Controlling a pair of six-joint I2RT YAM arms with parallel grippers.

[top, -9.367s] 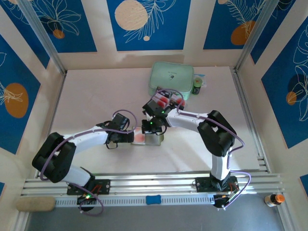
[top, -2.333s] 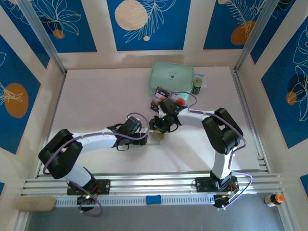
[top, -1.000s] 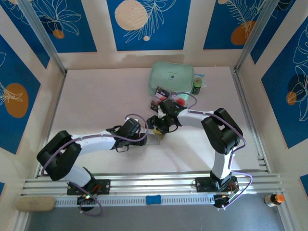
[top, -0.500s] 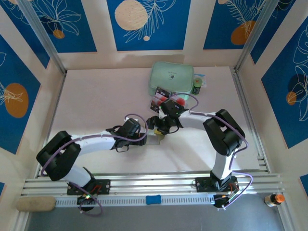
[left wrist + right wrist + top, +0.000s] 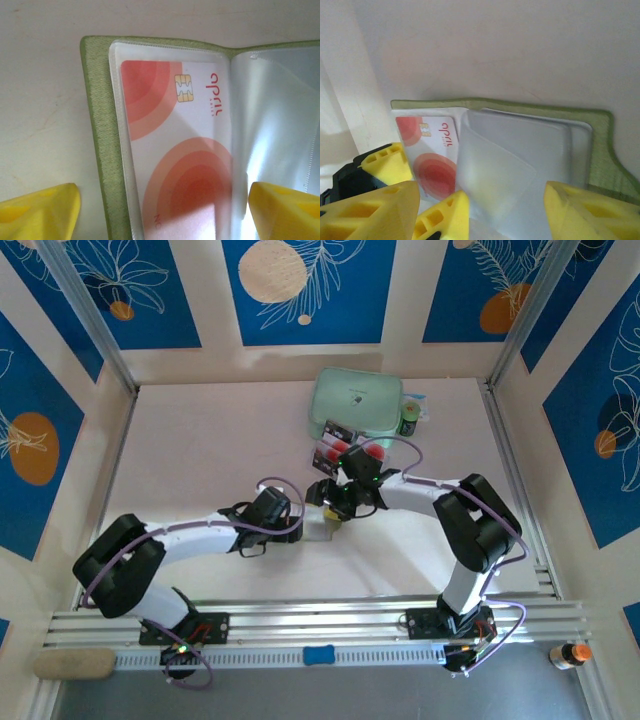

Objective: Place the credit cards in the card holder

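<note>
The olive-green card holder point(image 5: 98, 130) lies open on the table, its clear pockets facing up. One credit card point(image 5: 175, 150), pale with red circles, sits inside its left pocket. My left gripper point(image 5: 162, 212) is open and straddles that page, one finger on the table and one on the plastic. My right gripper point(image 5: 481, 200) is open over the holder point(image 5: 600, 150), with a raised clear pocket leaf point(image 5: 500, 170) between its fingers. From above, both grippers point(image 5: 300, 529) point(image 5: 336, 506) meet at the holder point(image 5: 323, 531). More credit cards point(image 5: 334, 447) lie in a clear tray behind.
A mint-green zip case point(image 5: 357, 400) sits at the back of the table, with a small dark bottle point(image 5: 410, 421) to its right. The clear tray is just behind my right wrist. Metal rails point(image 5: 520, 480) run along the right side and near edge.
My right arm's elbow has swung a little to the right while its gripper stays over the holder. The left arm has moved to the right.
</note>
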